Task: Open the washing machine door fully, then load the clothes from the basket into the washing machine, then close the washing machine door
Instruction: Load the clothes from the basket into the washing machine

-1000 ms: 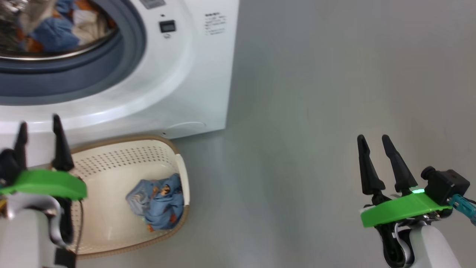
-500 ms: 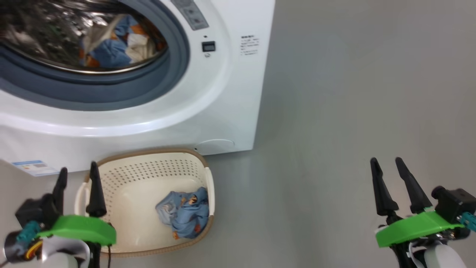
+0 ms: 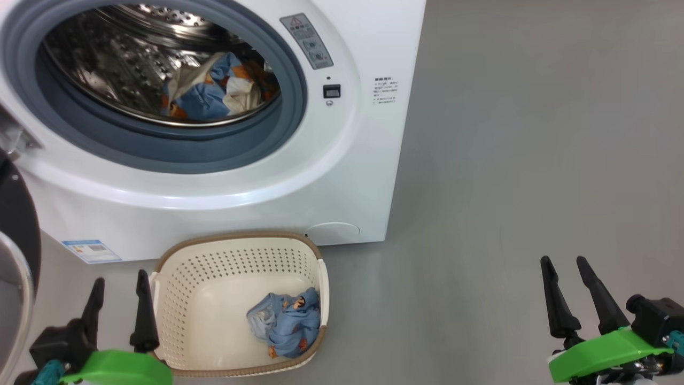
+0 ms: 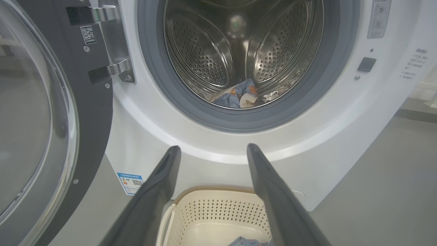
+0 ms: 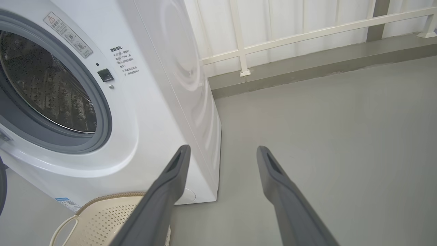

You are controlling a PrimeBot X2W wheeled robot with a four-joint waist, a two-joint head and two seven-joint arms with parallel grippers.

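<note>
White enamel and a grey rubber seal point(image 3: 187, 155) frame the mouth of the washing machine point(image 3: 347, 176), which stands on the grey floor point(image 3: 507, 160). The head camera has tilted up over the last second, so the whole steel drum point(image 3: 123, 64) now shows, where before only its lower arc did. The washing machine door point(image 4: 51, 119) is swung wide to the left on its hinge, and its black rim and glass bowl now enter the left edge of the head view.

One bundle of the clothes point(image 3: 214, 91) lies at the bottom of the drum, as it did a second ago. The other bundle point(image 3: 286, 323) has not shifted either. It sits in the near right corner of the basket point(image 3: 235, 243), against the right wall. The basket rests on the floor just in front of the machine, right of the blue label sticker point(image 3: 91, 250).

The left claw point(image 3: 120, 277) is released and empty, beside the basket's left rim. Its tips now fall short of the far rim, which they overlapped earlier. The right claw point(image 3: 563, 260) is also spread with nothing between its fingers. It hangs over bare floor well to the right of the basket, much as before.
</note>
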